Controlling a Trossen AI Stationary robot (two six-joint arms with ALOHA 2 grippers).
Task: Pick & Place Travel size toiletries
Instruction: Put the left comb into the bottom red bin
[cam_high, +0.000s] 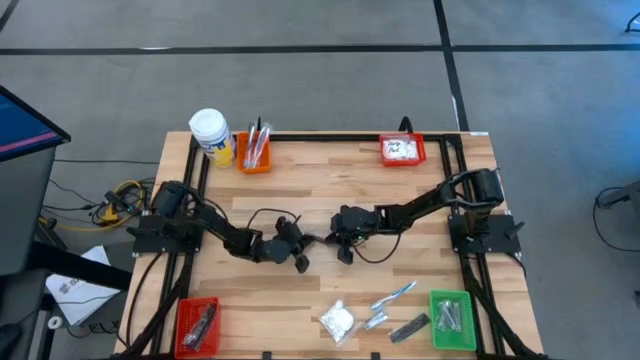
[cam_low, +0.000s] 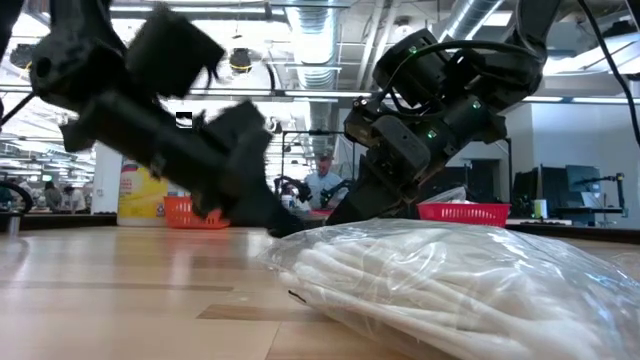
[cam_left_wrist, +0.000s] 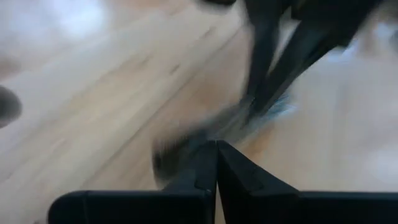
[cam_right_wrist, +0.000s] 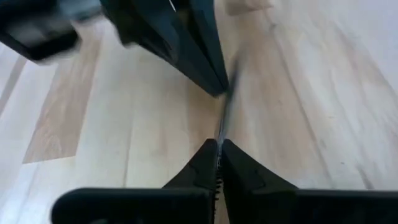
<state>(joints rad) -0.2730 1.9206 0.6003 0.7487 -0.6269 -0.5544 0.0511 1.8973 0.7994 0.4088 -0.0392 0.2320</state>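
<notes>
Both grippers meet at the table's middle, the left gripper (cam_high: 302, 245) (cam_left_wrist: 216, 144) and the right gripper (cam_high: 334, 240) (cam_right_wrist: 218, 144), both shut. A thin flat dark toiletry (cam_right_wrist: 222, 118) spans between their tips, seen edge-on; which kind it is I cannot tell. By the near edge lie a white puffy packet (cam_high: 337, 320) (cam_low: 440, 280), a white-blue toothbrush (cam_high: 393, 296), a silvery sachet (cam_high: 375, 320) and a dark grey bar (cam_high: 408, 327), all flat on the wood. My left gripper is shut at the toiletry's left end (cam_right_wrist: 227, 93), coming from the table's left. Its own wrist view is blurred there, so the part held stays unclear. My right gripper pinches the toiletry's right end (cam_right_wrist: 219, 138) between its two fingertips, coming level from the table's right, with the fingers lying along it. The toiletry stands on edge just above the wood.
A green bin (cam_high: 452, 320) sits at the near right corner, a red bin (cam_high: 197, 325) at the near left, another red bin (cam_high: 402, 150) at the far right. An orange bin (cam_high: 253, 150) and a white-capped yellow jar (cam_high: 212, 135) stand at the far left.
</notes>
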